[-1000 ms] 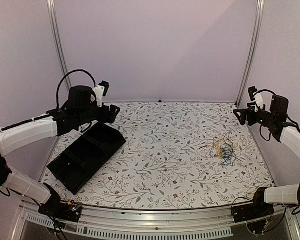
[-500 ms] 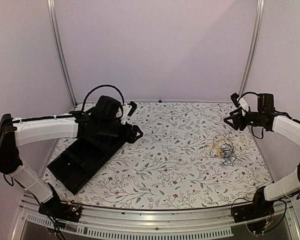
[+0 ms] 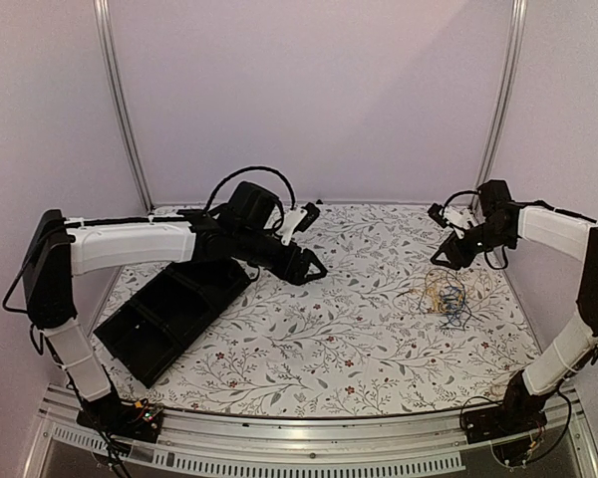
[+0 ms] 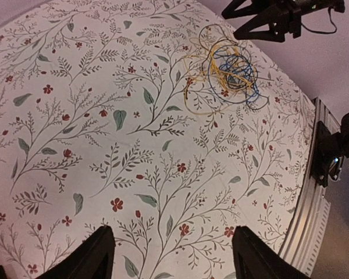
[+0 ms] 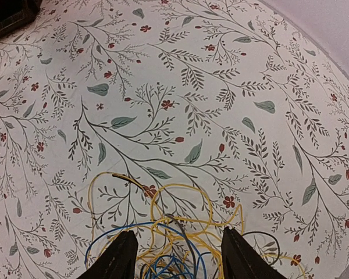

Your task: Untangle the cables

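Top view, cables (image 3: 445,296): a loose tangle of yellow, blue and dark strands lying on the floral table (image 3: 329,349), out toward its 3 o'clock side.
Top view, my left gripper (image 3: 312,267): jaws spread wide, nothing between them. It hangs over the middle of the table toward 12 o'clock, well apart from the tangle, which lies at its 3 to 4 o'clock.
Top view, my right gripper (image 3: 437,237): also spread wide and empty, above the table at about 12 o'clock of the tangle and near it, not touching.
Top view, tray (image 3: 169,309): black, with compartments, on the 9 o'clock side of the table under my left arm.
Left wrist view: my two left fingers (image 4: 99,256) stand far apart at 6 o'clock over bare cloth. The tangle sits at 1 o'clock, with the right gripper just beyond it at the upper edge.
Right wrist view: my right fingers (image 5: 121,258) frame the 6 o'clock edge, wide apart. Yellow and blue loops lie on the cloth between and around them; I cannot tell whether any strand touches a finger. A dark corner of the tray shows at 10 to 11 o'clock.
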Controlling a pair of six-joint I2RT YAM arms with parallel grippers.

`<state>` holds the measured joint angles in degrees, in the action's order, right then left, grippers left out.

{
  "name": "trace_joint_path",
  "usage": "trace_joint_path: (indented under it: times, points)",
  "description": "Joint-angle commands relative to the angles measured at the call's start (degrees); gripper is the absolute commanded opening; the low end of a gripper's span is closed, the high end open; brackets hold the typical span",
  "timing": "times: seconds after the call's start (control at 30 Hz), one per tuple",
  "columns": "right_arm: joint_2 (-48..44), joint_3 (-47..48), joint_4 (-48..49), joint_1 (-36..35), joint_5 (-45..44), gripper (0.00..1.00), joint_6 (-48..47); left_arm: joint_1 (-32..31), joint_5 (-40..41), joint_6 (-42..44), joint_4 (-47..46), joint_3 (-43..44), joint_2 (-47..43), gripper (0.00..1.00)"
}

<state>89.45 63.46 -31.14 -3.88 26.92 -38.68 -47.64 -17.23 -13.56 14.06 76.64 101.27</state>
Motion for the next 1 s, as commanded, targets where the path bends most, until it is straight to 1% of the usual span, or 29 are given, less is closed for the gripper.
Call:
trace_joint_path:
  times: [0.0,0.1,0.17,0.37,0.53,0.6,0.63,0.7,0.8,0.83,0.87,0.97]
  points:
    - [1.76,1.83,-4.78,-2.54,-5.53,0.54,-1.98,-0.63,0.09,0.36,-1.12,-5.06,-5.02,0.72]
    - [4.21,3.41,-4.63,-3.05,-9.56,0.51,0.25,-1.27,0.58,0.42,-0.52,-4.85,-6.38,0.76]
    - [5.72,4.68,-5.1,-3.02,-11.12,0.5,1.12,-1.54,0.24,0.13,-0.8,-4.99,-7.25,0.76]
    - [7.42,5.34,-6.56,-3.15,-11.84,0.45,1.36,-1.52,0.26,0.18,-1.15,-5.36,-8.05,0.75]
    - [7.76,4.6,-7.25,-3.23,-11.89,0.34,0.89,-1.51,0.37,-0.02,-1.14,-5.27,-7.79,0.75]
    - [7.55,4.41,-7.56,-3.23,-11.54,0.24,0.58,-1.5,0.5,-0.11,-1.13,-5.27,-7.55,0.75]
    - [7.44,4.36,-7.76,-3.22,-11.38,0.21,0.41,-1.51,0.55,-0.18,-1.12,-5.27,-7.46,0.75]
    - [7.32,4.32,-8.09,-3.2,-11.05,0.2,0.31,-1.51,0.62,-0.15,-1.14,-5.27,-7.21,0.75]
    - [7.24,4.13,-8.09,-3.24,-11.41,0.24,0.51,-1.49,0.63,-0.32,-1.13,-5.19,-6.87,0.75]
    - [7.15,3.86,-7.88,-3.23,-11.63,0.23,0.53,-1.49,0.62,-0.32,-1.19,-5.19,-6.81,0.75]
    - [7.0,3.72,-7.74,-3.23,-11.8,0.21,0.53,-1.52,0.67,-0.39,-1.23,-5.19,-6.79,0.75]
    - [6.64,3.77,-8.11,-3.37,-11.69,0.04,0.75,-1.52,1.36,-0.23,-1.39,-5.35,-6.71,0.75]
